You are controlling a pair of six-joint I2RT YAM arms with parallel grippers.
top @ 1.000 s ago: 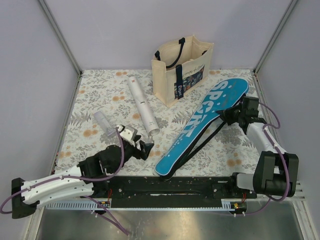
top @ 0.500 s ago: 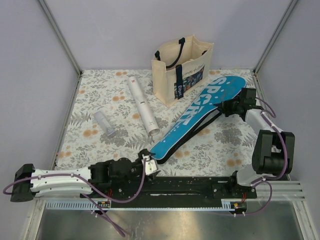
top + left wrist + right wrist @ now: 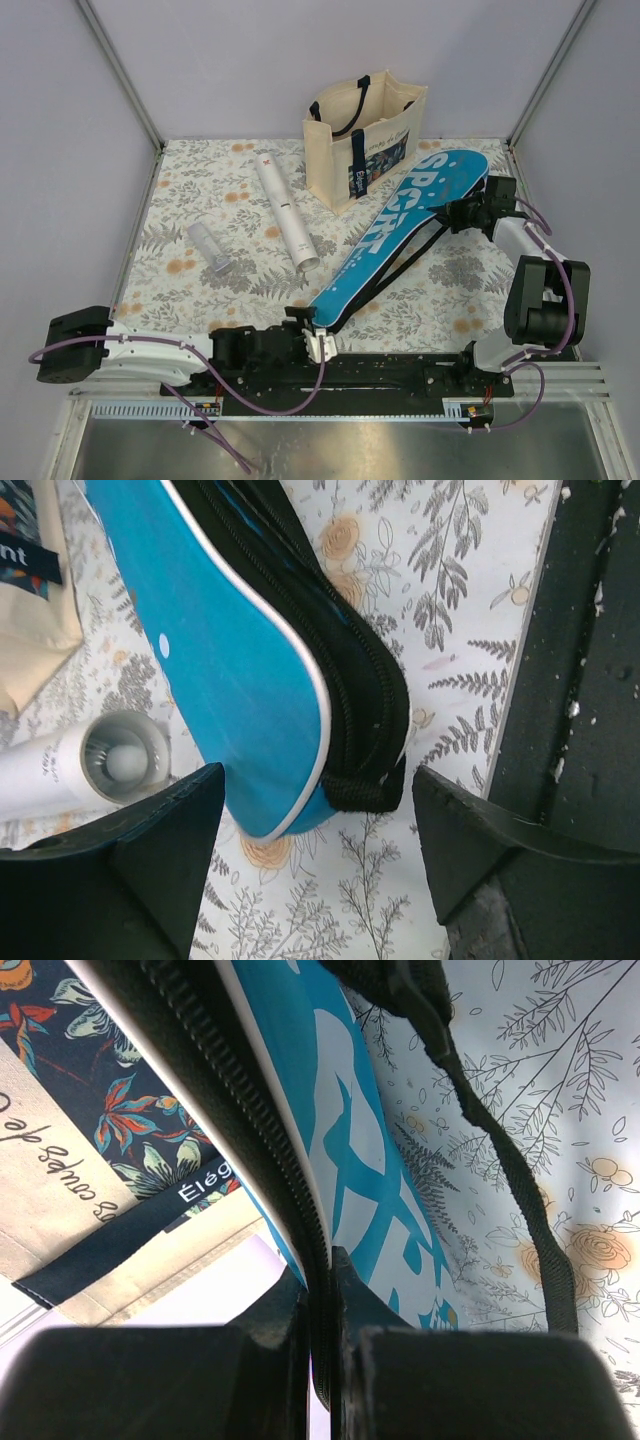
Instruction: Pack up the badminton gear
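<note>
The blue racket case (image 3: pixel 400 232) lettered "SPORT" lies slanted across the right half of the mat, its black zipper side and strap facing right. My right gripper (image 3: pixel 468 212) is shut on the zipper edge (image 3: pixel 300 1200) of the case's wide end, right gripper (image 3: pixel 322 1260) next to the tote bag. My left gripper (image 3: pixel 318 342) is open at the case's narrow end; left gripper (image 3: pixel 318 805) has its fingers either side of the blue tip (image 3: pixel 250 680), not touching it. The long white tube (image 3: pixel 285 212) lies left of the case, its open end (image 3: pixel 125 760) near the tip.
The cream tote bag (image 3: pixel 365 132) with navy straps stands at the back, close to the case's wide end. A small clear cap (image 3: pixel 212 248) lies on the mat at the left. The black mounting rail (image 3: pixel 400 375) runs along the near edge, close to my left gripper.
My left arm swung right along the near edge, from beside the tube to the case's narrow end. The right gripper shifted the case's wide end back and left, toward the tote bag.
</note>
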